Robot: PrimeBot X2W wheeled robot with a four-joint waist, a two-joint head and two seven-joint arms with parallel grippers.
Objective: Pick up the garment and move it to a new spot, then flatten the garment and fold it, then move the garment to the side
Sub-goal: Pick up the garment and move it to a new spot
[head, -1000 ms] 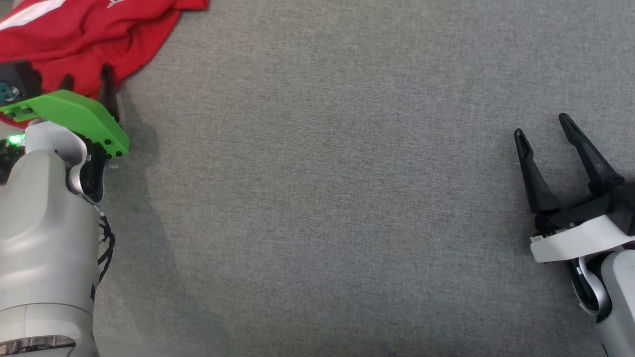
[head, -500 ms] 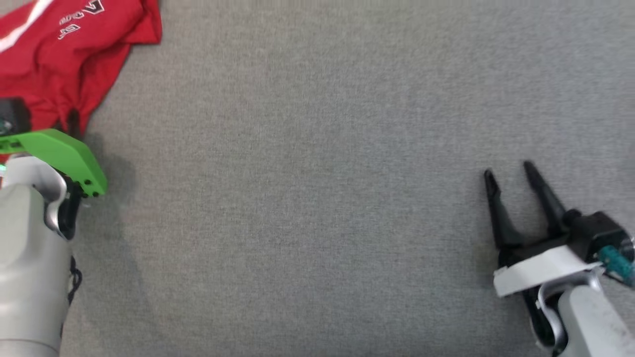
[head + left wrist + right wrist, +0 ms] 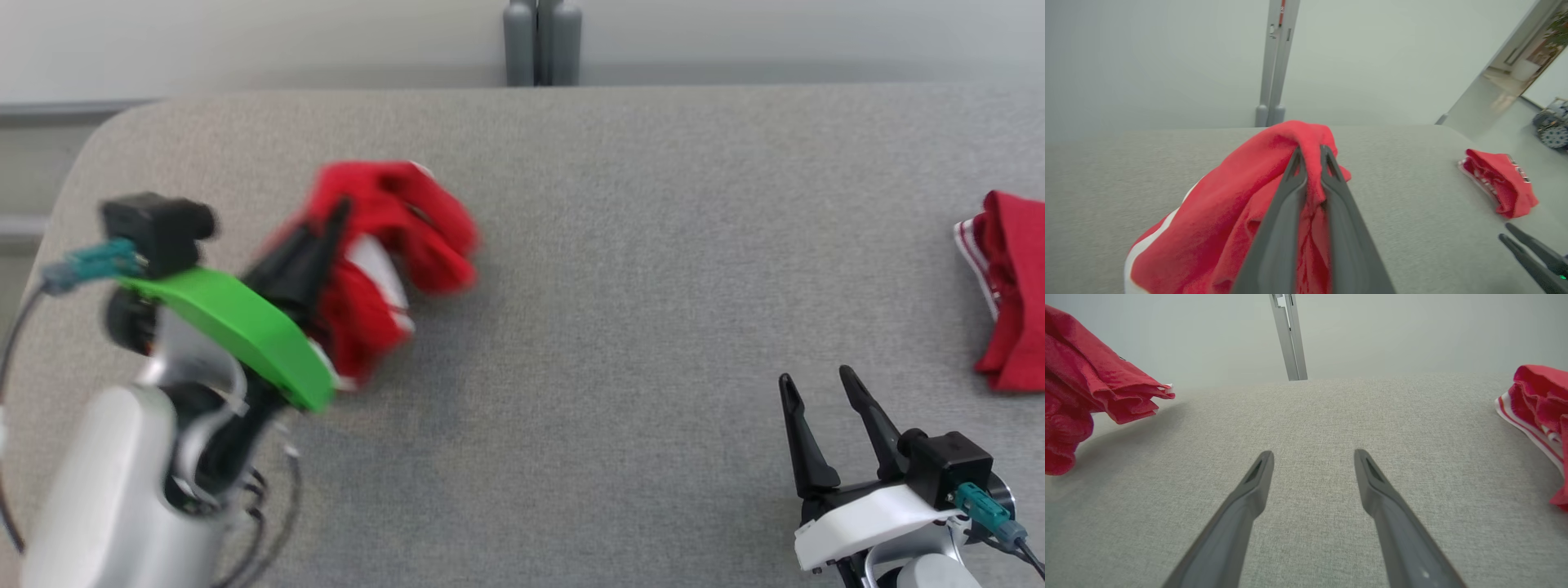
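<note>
The garment [image 3: 392,237] is red with white trim and hangs bunched and blurred above the left part of the grey table [image 3: 620,261]. My left gripper [image 3: 337,211] is shut on a fold of it. In the left wrist view the two fingers of the left gripper [image 3: 1310,150] pinch the red cloth [image 3: 1229,204], which drapes down to the left. My right gripper [image 3: 815,377] stands open at the lower right, low over bare table. The right wrist view shows the right gripper [image 3: 1312,455] with nothing between its fingers and the hanging garment [image 3: 1077,384] at far left.
A second red garment with white stripes [image 3: 1008,294] lies folded at the table's right edge, also seen as a red bundle [image 3: 1498,179] and a striped red pile [image 3: 1539,404]. A grey post [image 3: 540,41] stands behind the table's far edge.
The head camera has swung, so the whole view shifted. My left gripper, open at the garment's edge a second ago, has shut on it and lifted it off the table.
</note>
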